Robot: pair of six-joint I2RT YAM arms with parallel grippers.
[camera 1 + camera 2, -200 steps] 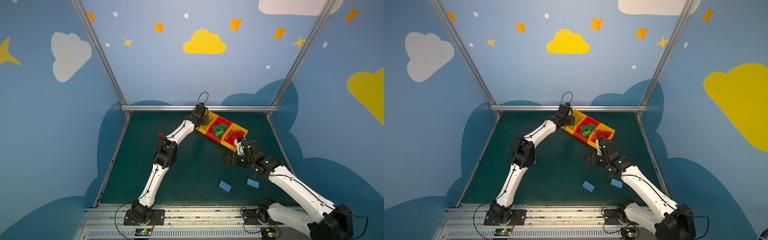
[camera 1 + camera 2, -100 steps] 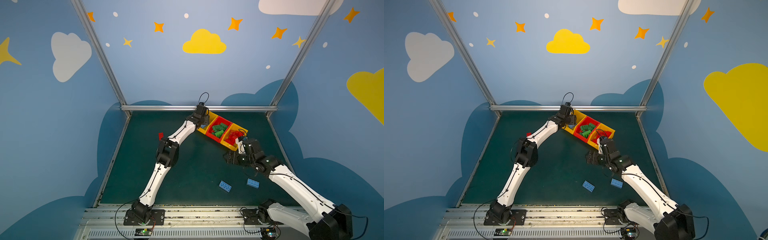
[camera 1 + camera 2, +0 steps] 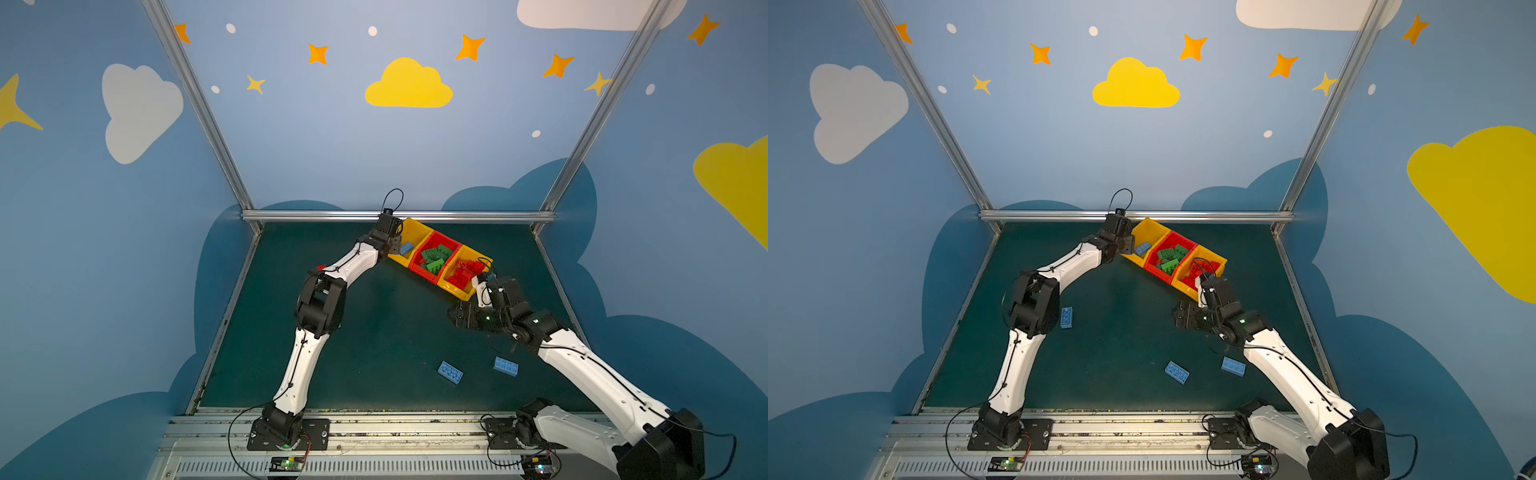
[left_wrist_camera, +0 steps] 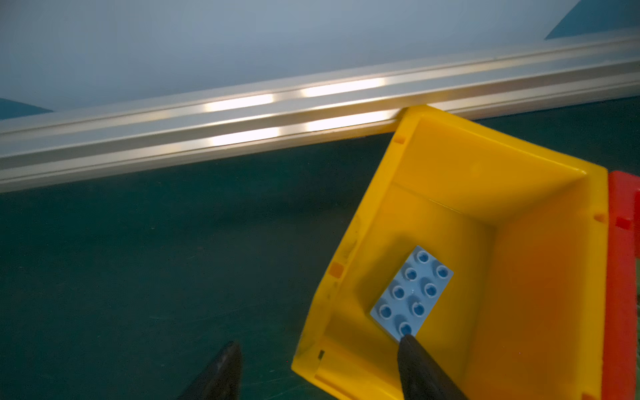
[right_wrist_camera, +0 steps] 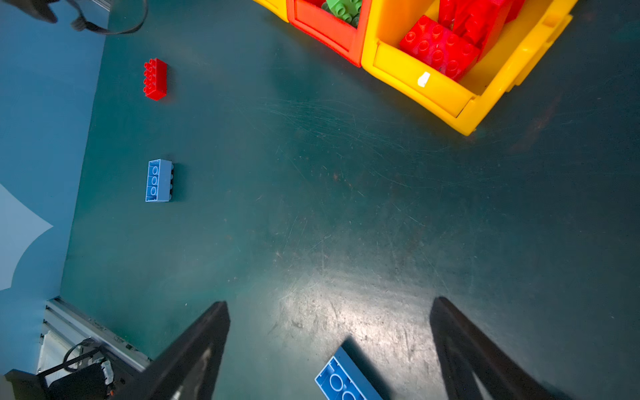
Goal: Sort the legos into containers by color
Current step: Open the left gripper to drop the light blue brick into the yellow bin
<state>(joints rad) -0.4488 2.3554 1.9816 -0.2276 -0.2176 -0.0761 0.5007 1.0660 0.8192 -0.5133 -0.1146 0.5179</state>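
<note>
Three joined containers stand at the back of the mat. A light blue lego (image 4: 412, 292) lies studs up in the left yellow bin (image 3: 412, 229). The red bin (image 3: 434, 237) holds green legos (image 3: 434, 258), and the right yellow bin (image 3: 482, 257) holds red legos (image 3: 464, 272). My left gripper (image 4: 318, 343) is open over the left yellow bin's front corner, one fingertip (image 4: 410, 349) just above the blue lego's end. My right gripper (image 5: 330, 303) hangs open and empty above the mat in front of the right yellow bin (image 5: 433, 93).
Loose blue legos lie on the mat: two at the front (image 3: 450, 372) (image 3: 505, 366) and one by the left arm's elbow (image 3: 1066, 318). A red lego (image 5: 155, 79) lies near the left wall. The metal rail (image 4: 311, 114) runs just behind the bins.
My left gripper has opened, and the blue lego it carried now lies in the left yellow bin. The right arm has barely shifted.
</note>
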